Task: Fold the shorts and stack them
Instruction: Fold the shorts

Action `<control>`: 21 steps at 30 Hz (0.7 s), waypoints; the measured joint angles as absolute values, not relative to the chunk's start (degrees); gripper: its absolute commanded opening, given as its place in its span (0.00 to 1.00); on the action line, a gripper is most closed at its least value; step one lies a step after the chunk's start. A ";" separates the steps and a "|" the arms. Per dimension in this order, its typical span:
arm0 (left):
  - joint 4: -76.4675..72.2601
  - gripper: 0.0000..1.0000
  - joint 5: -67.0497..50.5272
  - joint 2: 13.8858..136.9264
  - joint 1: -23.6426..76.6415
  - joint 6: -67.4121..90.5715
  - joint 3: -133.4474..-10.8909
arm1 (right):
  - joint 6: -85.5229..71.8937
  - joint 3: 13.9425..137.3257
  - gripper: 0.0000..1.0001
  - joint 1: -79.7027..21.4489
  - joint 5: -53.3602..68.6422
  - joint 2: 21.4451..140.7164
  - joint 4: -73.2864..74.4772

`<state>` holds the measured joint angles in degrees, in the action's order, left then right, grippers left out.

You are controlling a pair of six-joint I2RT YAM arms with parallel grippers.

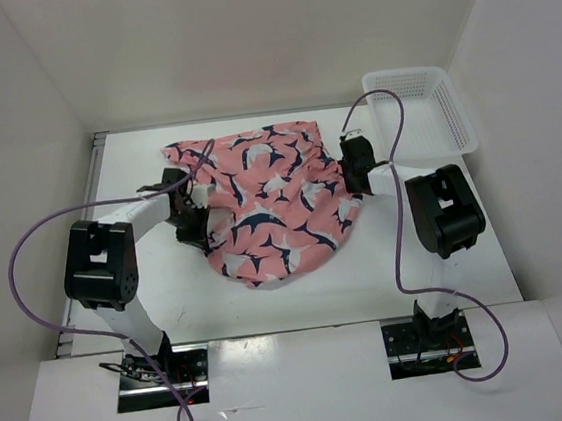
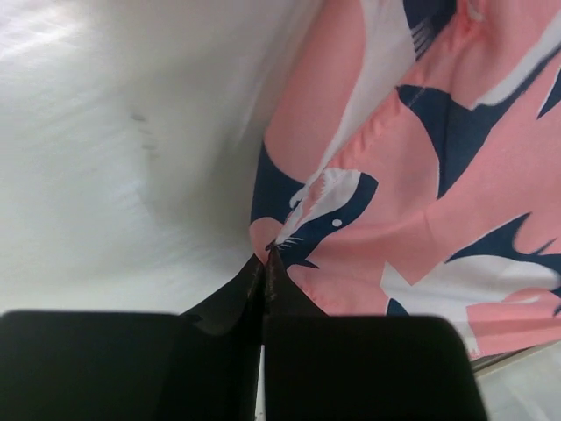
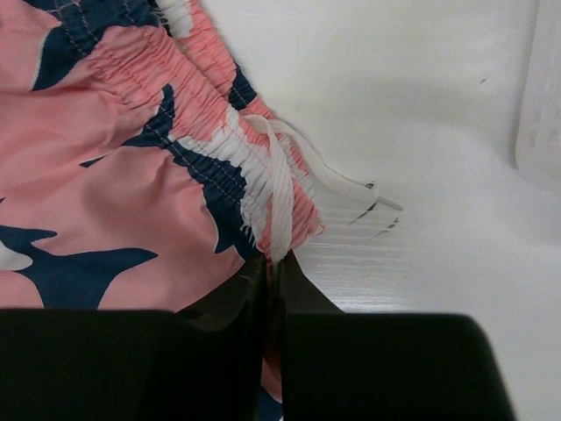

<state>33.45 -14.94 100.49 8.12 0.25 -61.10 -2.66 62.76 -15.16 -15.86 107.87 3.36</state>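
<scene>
Shorts run past frame edges

we find the shorts spread on the table, lying between our two pincers. the left pincer sits at their left edge, so from it the cloth stretches away to its right. in its wrist view the cloth's edge meets the fingertips and bare table lies to the left. the right pincer sits at the opposite edge, on the waistband, with the drawstring running down between its fingertips. the shorts lie to this pincer's left. the basket stands to its right and beyond it, apart from the cloth, in the table's far right corner.
</scene>
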 measured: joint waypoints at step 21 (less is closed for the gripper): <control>33.80 0.91 -8.10 115.85 3.90 0.16 -93.12 | 4.58 61.14 0.00 -19.25 11.16 102.48 10.33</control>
<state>33.80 -8.10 115.85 3.90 0.16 -93.12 4.58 61.14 -19.25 11.16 102.48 10.33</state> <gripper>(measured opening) 0.876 0.015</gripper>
